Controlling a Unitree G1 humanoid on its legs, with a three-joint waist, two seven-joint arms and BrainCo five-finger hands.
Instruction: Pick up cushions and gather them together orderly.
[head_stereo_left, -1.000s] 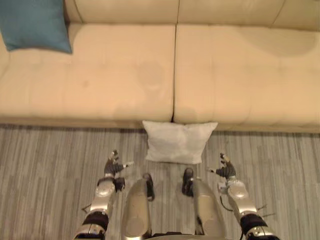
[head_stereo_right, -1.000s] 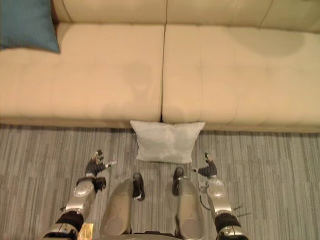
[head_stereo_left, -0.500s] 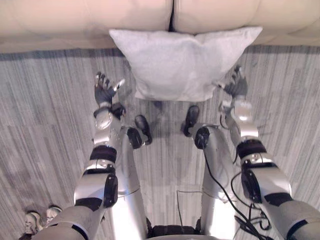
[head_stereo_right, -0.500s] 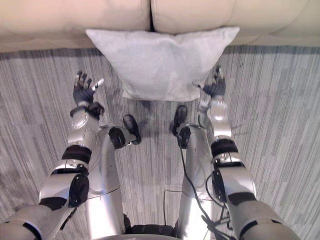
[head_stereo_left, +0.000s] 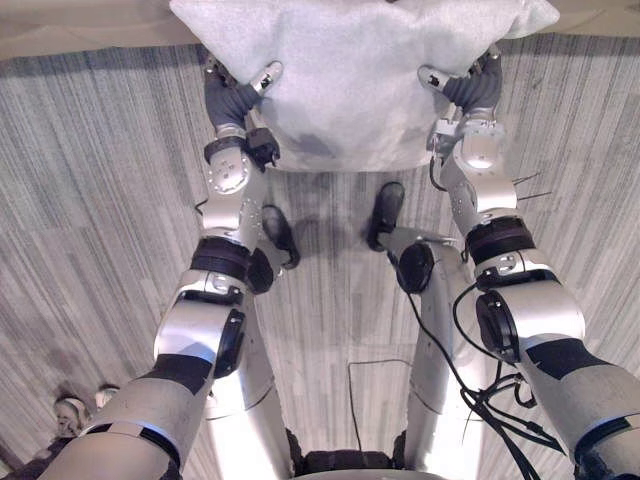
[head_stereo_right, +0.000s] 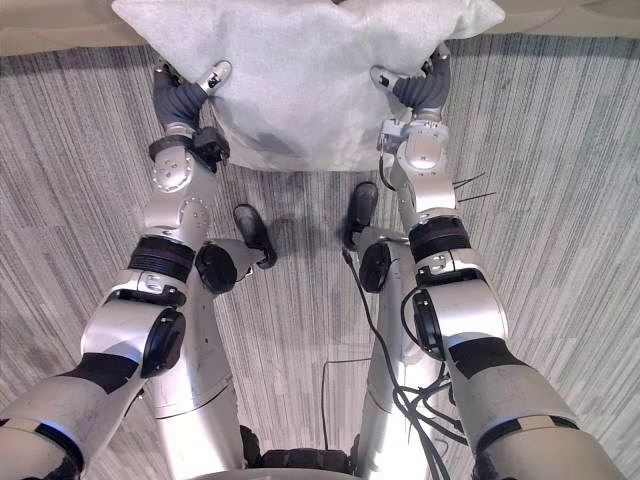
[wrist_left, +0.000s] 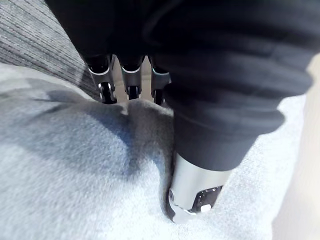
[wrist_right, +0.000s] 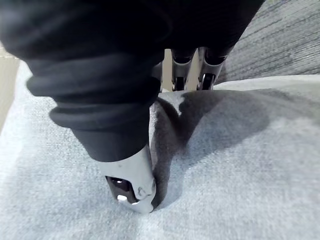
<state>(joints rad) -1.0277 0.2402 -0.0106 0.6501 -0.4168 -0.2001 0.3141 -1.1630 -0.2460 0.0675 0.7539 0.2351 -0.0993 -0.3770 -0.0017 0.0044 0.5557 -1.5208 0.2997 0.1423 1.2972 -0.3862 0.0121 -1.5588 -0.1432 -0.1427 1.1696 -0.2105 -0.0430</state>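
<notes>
We list: light bright and soft, from above; cushion pale, almost washed out between left hand and right hand; grey shading in its dents beside each thumb; carpet evenly lit outside both hands.

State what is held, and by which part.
The light grey cushion: left robot hand pinches its left edge, right robot hand its right edge.
</notes>
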